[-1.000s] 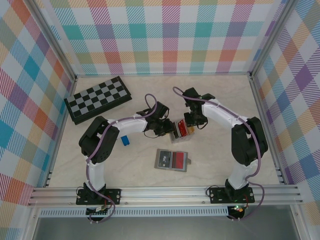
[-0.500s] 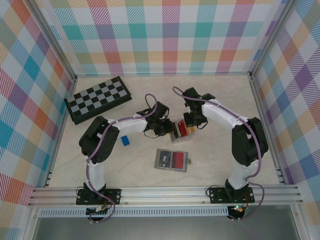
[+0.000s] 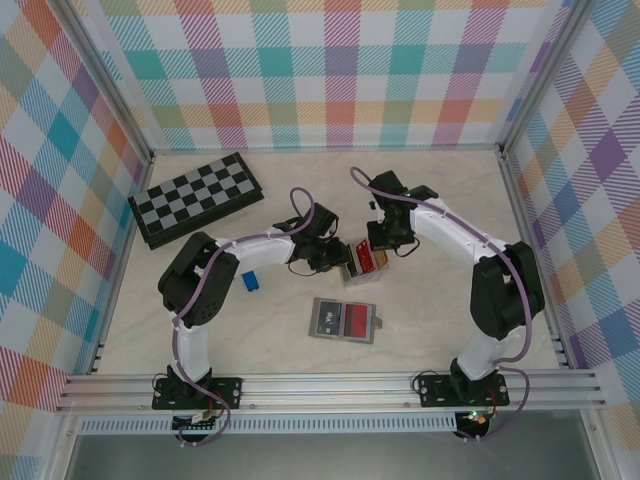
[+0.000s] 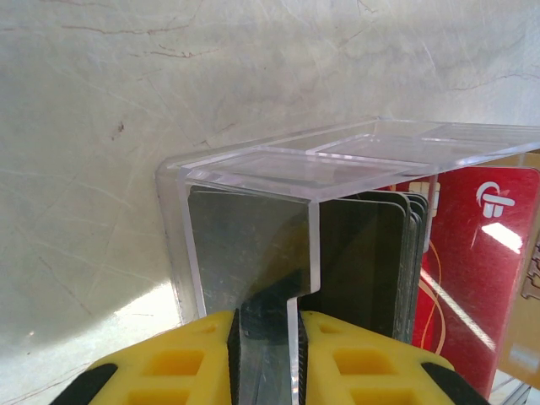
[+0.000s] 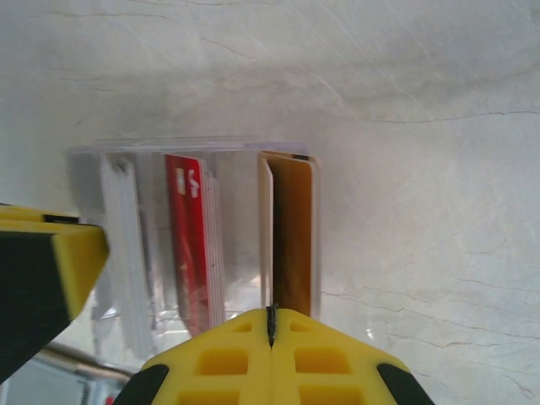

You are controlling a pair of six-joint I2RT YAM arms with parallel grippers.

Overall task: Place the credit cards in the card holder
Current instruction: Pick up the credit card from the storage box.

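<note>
Above the table, in the top view, the left pincer [image 3: 338, 262] and the right pincer [image 3: 378, 250] are seen meeting from opposite sides at a clear stand [image 3: 356, 272], in which the credit cards [image 3: 368, 261] are stood on edge. The left arm is reached forward and bent inward, the right arm arched over and turned down at the wrist. The card holder [image 3: 345, 320] is laid flat, well nearer the bases than either pincer and apart from both, and is judged to be where the cards are meant to go. Between the fingertips of the left pincer [image 4: 266, 325], in the left wrist view, a wall of the clear stand [image 4: 253, 169] is clamped, presumably so that the stand is steadied while a card is drawn out; dark cards [image 4: 363, 253] and a red card [image 4: 481, 253] are stood just to the right of that grip. Directly ahead of the right pincer [image 5: 272, 316], in the right wrist view, a yellow-orange card [image 5: 295, 236] is held upright in the end compartment, beyond the closed tips, with nothing pinched between them. The red card [image 5: 190, 245] is left one compartment further left.
</note>
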